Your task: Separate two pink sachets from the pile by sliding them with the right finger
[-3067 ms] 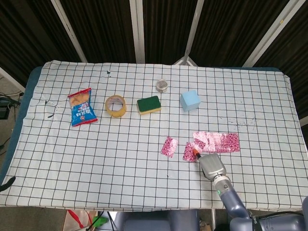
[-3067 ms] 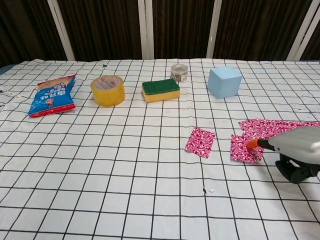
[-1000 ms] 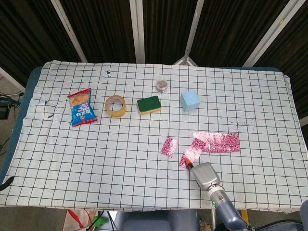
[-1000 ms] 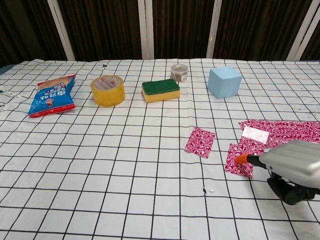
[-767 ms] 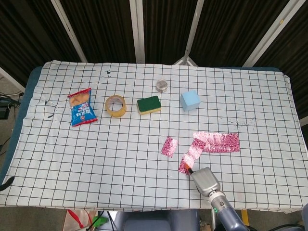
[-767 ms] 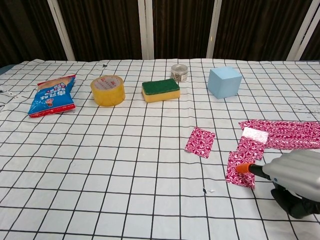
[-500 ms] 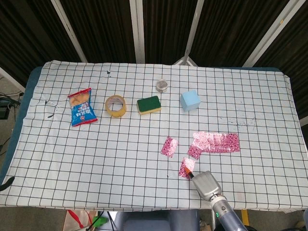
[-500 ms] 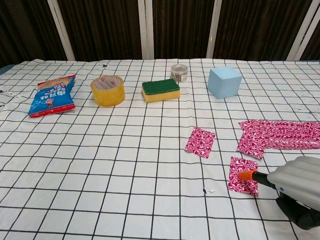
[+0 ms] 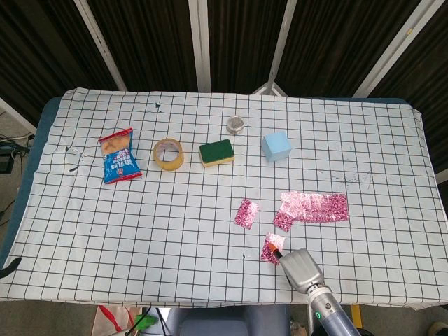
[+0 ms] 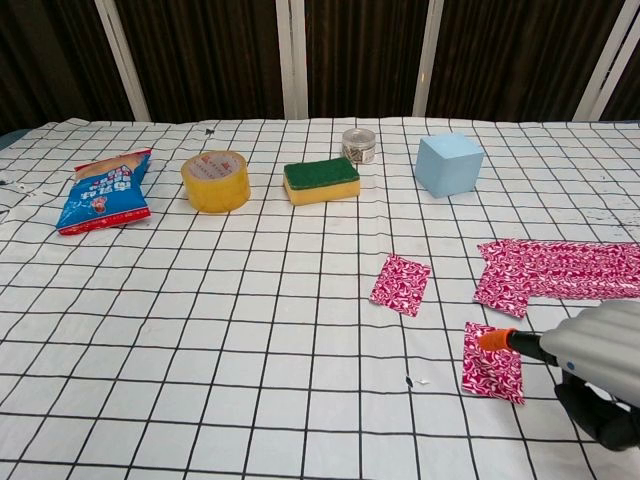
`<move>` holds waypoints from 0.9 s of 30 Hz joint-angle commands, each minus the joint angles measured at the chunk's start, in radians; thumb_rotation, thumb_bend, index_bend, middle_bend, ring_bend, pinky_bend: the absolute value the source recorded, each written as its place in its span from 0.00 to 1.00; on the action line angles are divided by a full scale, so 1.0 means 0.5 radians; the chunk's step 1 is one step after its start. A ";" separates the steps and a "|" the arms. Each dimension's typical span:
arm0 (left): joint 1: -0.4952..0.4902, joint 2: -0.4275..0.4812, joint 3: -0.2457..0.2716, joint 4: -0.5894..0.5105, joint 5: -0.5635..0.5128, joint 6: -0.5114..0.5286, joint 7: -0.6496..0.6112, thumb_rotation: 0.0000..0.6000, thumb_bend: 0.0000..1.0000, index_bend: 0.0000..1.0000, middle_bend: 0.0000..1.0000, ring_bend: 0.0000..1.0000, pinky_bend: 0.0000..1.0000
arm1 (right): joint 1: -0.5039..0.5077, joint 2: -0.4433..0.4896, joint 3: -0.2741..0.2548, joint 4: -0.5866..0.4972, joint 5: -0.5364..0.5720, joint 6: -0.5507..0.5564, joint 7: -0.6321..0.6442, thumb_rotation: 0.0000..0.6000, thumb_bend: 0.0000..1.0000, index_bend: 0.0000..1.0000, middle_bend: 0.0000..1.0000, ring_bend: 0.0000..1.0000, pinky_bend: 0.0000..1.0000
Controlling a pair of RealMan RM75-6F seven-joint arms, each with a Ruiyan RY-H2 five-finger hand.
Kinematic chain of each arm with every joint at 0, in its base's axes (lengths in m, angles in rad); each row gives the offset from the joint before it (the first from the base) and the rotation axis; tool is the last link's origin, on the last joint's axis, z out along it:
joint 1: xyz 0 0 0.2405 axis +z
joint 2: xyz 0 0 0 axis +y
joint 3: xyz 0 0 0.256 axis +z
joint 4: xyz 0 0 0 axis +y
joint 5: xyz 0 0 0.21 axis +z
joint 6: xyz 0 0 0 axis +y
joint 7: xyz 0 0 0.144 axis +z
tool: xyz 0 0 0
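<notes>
Right hand (image 10: 600,375) near the table's (image 10: 200,330) front edge, orange-tipped finger (image 10: 497,340) pressing one pink sachet (image 10: 491,374); other fingers' state impossible to tell. Second sachet (image 10: 400,283) apart, left of the pile (image 10: 560,270).

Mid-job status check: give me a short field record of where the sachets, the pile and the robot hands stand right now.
pile: pink sachet pile at table's right side
first sachet: separated sachet, lying alone left of the pile
second sachet: near sachet, clear of the pile, toward the table's front edge
right robot hand: right robot hand, orange fingertip on the near sachet's far edge
left robot hand: not in view
bystanders: blue cube, sponge, tape roll in the back row
</notes>
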 commanded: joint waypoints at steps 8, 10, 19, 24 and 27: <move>0.004 0.009 -0.001 0.008 0.002 0.004 -0.033 1.00 0.26 0.17 0.02 0.00 0.07 | -0.094 0.229 0.334 0.133 -0.148 0.122 0.679 1.00 0.78 0.00 0.31 0.40 0.17; 0.003 0.010 0.000 0.009 0.004 0.002 -0.038 1.00 0.26 0.17 0.02 0.00 0.07 | -0.127 0.300 0.366 0.162 -0.148 0.125 0.830 1.00 0.78 0.00 0.20 0.32 0.13; 0.010 0.015 0.009 0.003 0.024 0.012 -0.048 1.00 0.26 0.17 0.02 0.00 0.07 | -0.369 0.624 0.282 0.281 -0.349 0.228 1.298 1.00 0.65 0.00 0.04 0.15 0.07; 0.015 0.021 0.011 0.006 0.028 0.017 -0.066 1.00 0.26 0.17 0.02 0.00 0.07 | -0.553 0.644 0.199 0.350 -0.556 0.457 1.374 1.00 0.64 0.00 0.03 0.12 0.05; 0.021 0.029 0.014 0.011 0.030 0.020 -0.087 1.00 0.26 0.17 0.02 0.00 0.07 | -0.667 0.630 0.170 0.423 -0.663 0.608 1.440 1.00 0.64 0.00 0.03 0.10 0.04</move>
